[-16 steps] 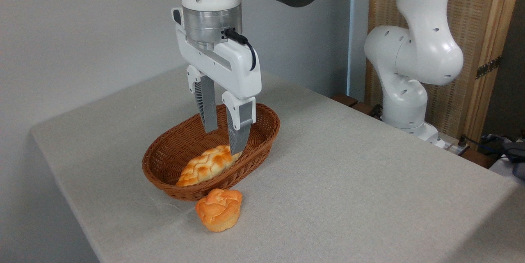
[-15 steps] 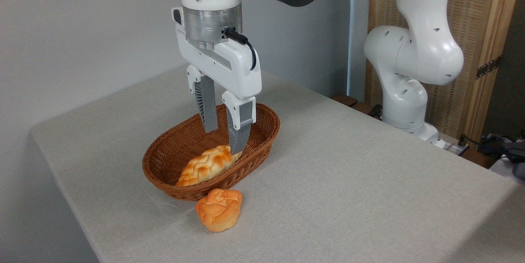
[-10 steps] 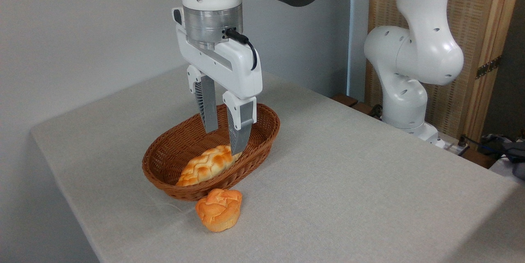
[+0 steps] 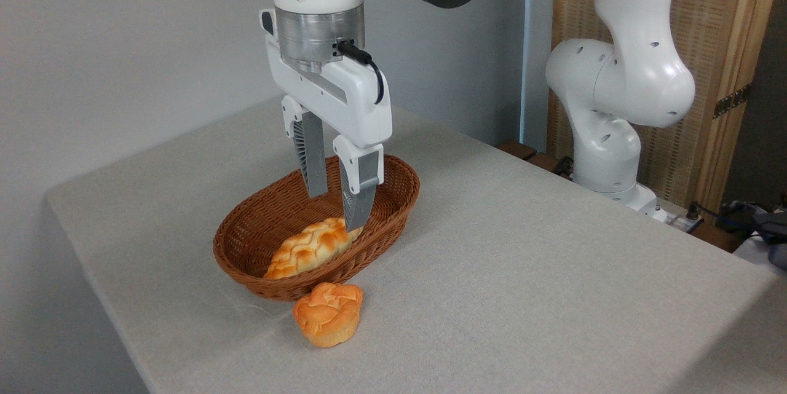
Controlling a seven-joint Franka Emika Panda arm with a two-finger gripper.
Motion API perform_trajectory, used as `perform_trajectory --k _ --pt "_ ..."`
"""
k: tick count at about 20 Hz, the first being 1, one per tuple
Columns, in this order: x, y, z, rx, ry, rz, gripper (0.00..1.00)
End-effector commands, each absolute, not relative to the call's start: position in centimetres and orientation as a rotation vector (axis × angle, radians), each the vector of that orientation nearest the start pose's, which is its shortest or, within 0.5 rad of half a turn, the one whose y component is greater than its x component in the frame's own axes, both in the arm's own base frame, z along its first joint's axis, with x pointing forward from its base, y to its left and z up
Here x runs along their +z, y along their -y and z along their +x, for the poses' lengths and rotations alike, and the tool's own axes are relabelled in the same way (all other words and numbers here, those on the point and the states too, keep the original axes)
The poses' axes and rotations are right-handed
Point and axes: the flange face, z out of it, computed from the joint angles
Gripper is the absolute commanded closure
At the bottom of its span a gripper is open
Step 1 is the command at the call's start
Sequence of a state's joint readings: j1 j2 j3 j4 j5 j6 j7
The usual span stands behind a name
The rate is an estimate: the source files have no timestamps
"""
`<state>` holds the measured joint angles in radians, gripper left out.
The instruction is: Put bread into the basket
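A plain pale-grey wall point(image 4: 123, 31) is filling the left side of the room, well left of the gripper and behind it. Below it the table point(image 4: 522, 283) is stretching out under a light grey, finely woven cloth, its left corner rounding off and the cloth hanging down over the near-left edge.

Directly beneath the gripper the basket point(image 4: 246, 259) is sitting on the cloth — oval, reddish-brown wicker, shallow, its long axis running from near-left to far-right. Inside it a braided loaf point(image 4: 310, 248) is lying lengthwise, its far end under the nearer fingertip.

The gripper point(image 4: 337, 209) is hanging fingers-down over the far half of the basket, its two grey fingers point(image 4: 313, 160) standing a moderate gap apart and gripping nothing; the nearer tip is pointing down toward the loaf, though how far above it, or whether it is touching, cannot be told.

The bread point(image 4: 328, 314) — a small knobbly golden-orange bun with a paler base — is resting on the cloth below and in front of the gripper, outside the basket, just beside its near rim and tilting slightly.

To the right of the gripper the cloth is lying bare out to the table's far edge. Beyond that edge the arm's white base column point(image 4: 615, 105) is rising, and behind it a wood-framed woven screen point(image 4: 719, 43) is standing. At the far right some dark cables point(image 4: 756, 222) are lying low by the table's corner.
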<state>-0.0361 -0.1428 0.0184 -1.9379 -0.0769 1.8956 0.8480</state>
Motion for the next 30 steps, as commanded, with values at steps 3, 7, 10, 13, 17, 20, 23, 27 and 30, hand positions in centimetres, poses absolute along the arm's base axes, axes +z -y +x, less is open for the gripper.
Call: perform_trajectory --k 3,7,10,13,17,20,23,27,30 --pt "55.8 0.1 52.5 -0.187 -1.481 -2.781 0.0" --pt "54.8 -1.0 52.3 -0.164 -1.696 -2.659 0.0" --pt "54.5 -1.1 52.6 -0.165 -1.797 -2.577 0.0" --pt "53.7 -1.3 52.9 -0.155 -1.977 -2.435 0.0" --pt "53.0 -1.4 53.6 -0.185 -2.116 -2.267 0.0" --pt "51.5 -1.3 53.8 -0.202 -2.223 -2.125 0.0" --pt "50.3 -1.2 53.8 -0.186 -2.392 -1.923 0.0" --pt "48.8 -1.3 54.3 -0.155 -2.603 -1.635 0.0" --pt "47.8 -1.5 55.1 -0.152 -2.66 -1.509 0.0"
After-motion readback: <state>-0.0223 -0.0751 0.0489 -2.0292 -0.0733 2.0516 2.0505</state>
